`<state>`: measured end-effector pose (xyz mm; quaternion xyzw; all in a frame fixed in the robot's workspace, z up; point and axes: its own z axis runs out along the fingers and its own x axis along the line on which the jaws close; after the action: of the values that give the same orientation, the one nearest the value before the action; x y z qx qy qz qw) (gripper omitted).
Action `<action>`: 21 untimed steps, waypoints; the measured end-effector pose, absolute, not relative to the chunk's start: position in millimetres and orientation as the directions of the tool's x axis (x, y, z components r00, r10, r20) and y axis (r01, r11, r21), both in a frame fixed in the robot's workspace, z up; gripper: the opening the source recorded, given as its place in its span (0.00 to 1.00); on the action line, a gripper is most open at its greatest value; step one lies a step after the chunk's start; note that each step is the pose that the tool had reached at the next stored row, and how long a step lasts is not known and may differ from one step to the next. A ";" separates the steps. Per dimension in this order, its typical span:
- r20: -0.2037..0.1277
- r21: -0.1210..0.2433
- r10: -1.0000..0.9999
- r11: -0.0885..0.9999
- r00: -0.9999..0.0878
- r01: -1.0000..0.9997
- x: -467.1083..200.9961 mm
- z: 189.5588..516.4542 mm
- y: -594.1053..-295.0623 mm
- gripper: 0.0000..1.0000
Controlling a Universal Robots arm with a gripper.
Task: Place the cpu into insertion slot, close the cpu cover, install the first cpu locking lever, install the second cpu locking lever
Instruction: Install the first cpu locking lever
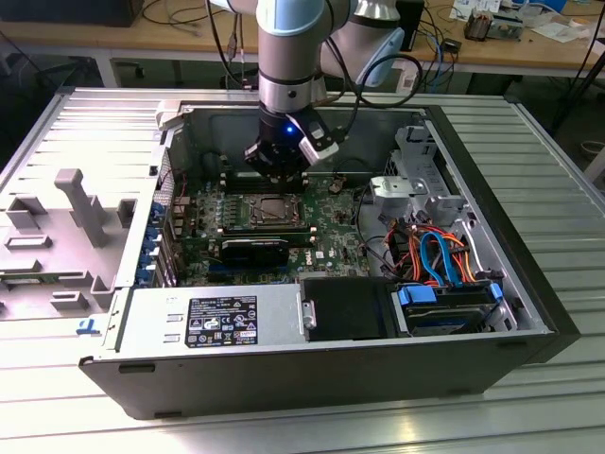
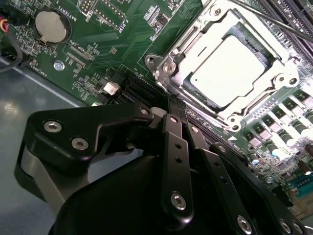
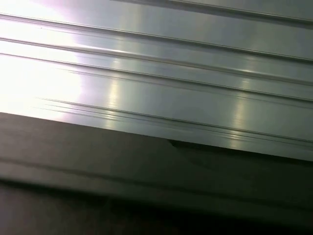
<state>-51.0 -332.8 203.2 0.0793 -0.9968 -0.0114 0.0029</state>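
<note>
The cpu (image 2: 229, 68) sits flat in the insertion slot (image 2: 172, 49), its pale metal face showing through the central cut-out of the cpu cover (image 2: 264, 95), and that silvery frame lies down flat over it in the second wrist view. In the exterior view the same socket (image 1: 274, 210) shows as a square with a silvery rim on the green motherboard (image 1: 326, 248), roughly in the middle of the open computer case (image 1: 284, 378).

Right at the socket's corner hovers the end effector (image 2: 177, 105): its two slim black fingers (image 2: 171, 147) are pressed together, tips side by side with nothing between them, just at the edge of the metal frame. From outside, the end effector (image 1: 276, 175) hangs straight down from the arm (image 1: 293, 57), just above the far side of the socket, a blue light glowing on the wrist.

Around it: a round coin battery (image 2: 50, 25) on the board, a black drive bay (image 1: 345, 307) and a bundle of orange and blue cables (image 1: 435, 251) towards the exterior view's right, and a grey plastic shroud (image 1: 80, 213) lying on the ribbed metal worktop (image 1: 529, 161) to the exterior view's left. The first wrist view catches ribbed metal (image 3: 156, 88) above a dark edge.
</note>
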 end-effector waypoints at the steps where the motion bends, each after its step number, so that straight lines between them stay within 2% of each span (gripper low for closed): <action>1: 0.004 0.023 -0.158 0.987 -0.987 -0.158 -50.8 204.1 -333.2 0.11; 9: 0.004 0.023 -0.158 0.987 -0.987 -0.158 -50.9 212.5 -340.3 0.11; 15: 0.004 0.023 -0.158 0.987 -0.987 -0.158 -50.8 212.5 -369.2 0.11; 21: 0.006 0.013 -0.156 0.988 -0.988 -0.156 -50.8 212.8 -378.0 0.11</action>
<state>-50.8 -378.0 212.8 0.0784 -0.9969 -0.0063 0.0033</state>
